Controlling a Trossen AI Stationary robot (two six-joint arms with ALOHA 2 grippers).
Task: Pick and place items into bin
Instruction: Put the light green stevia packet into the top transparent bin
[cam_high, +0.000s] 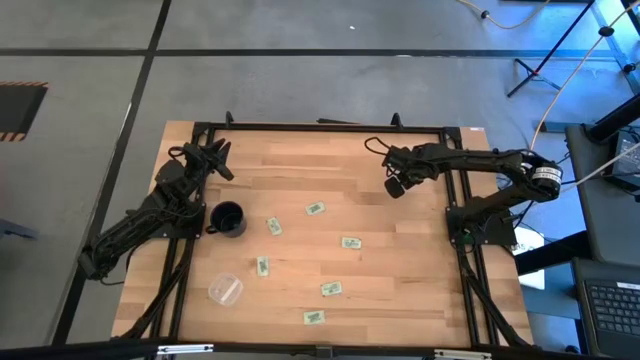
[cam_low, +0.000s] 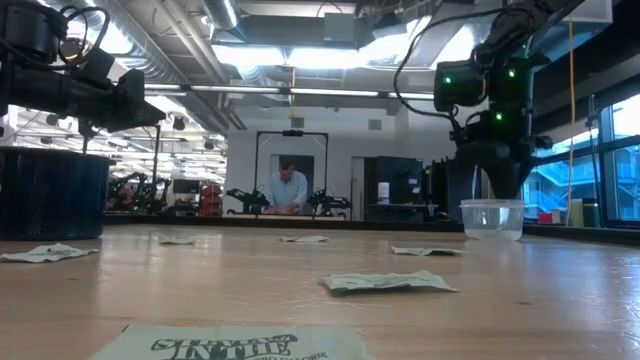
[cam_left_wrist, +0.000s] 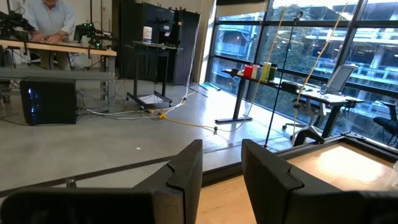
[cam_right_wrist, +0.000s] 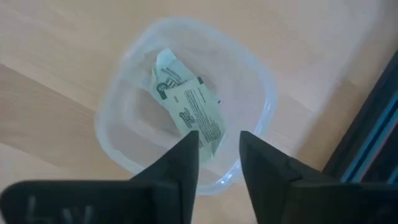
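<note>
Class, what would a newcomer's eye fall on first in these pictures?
Pale green packets lie scattered across the wooden table. The right gripper hangs open above a clear tub with a packet lying inside. A black cup stands on the table's left side, near the left gripper.

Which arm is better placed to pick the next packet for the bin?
Right, probably. Its end effector hangs open over the bin, and a packet lies close. The left end effector waits at the table's far edge, facing the room.
</note>
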